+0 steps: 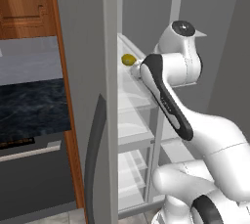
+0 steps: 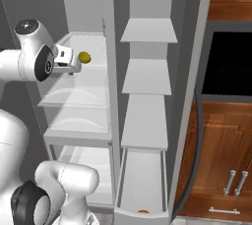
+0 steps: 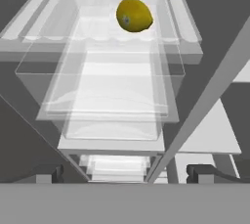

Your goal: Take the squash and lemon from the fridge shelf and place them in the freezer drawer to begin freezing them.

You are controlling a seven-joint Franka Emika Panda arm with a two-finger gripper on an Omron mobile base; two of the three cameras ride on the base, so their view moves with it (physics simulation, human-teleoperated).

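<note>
The gripper (image 2: 75, 66) hangs just in front of the fridge shelf (image 2: 93, 42), its fingers (image 3: 199, 173) spread wide apart and holding nothing. The lemon (image 2: 84, 57) lies on that shelf near its front rim, just beyond the fingertips and not touching them. Low in the right base view, the freezer drawer (image 2: 142, 180) stands pulled out, and the squash (image 2: 142, 211) shows as a small orange sliver at its front end.

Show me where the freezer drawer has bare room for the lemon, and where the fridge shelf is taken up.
Most of the freezer drawer floor is bare, from its back to near the front lip; only the squash sits at the front edge. On the fridge shelf, the lemon lies near the front rim, with the gripper close beside it; the ribbed surface behind is free.
</note>
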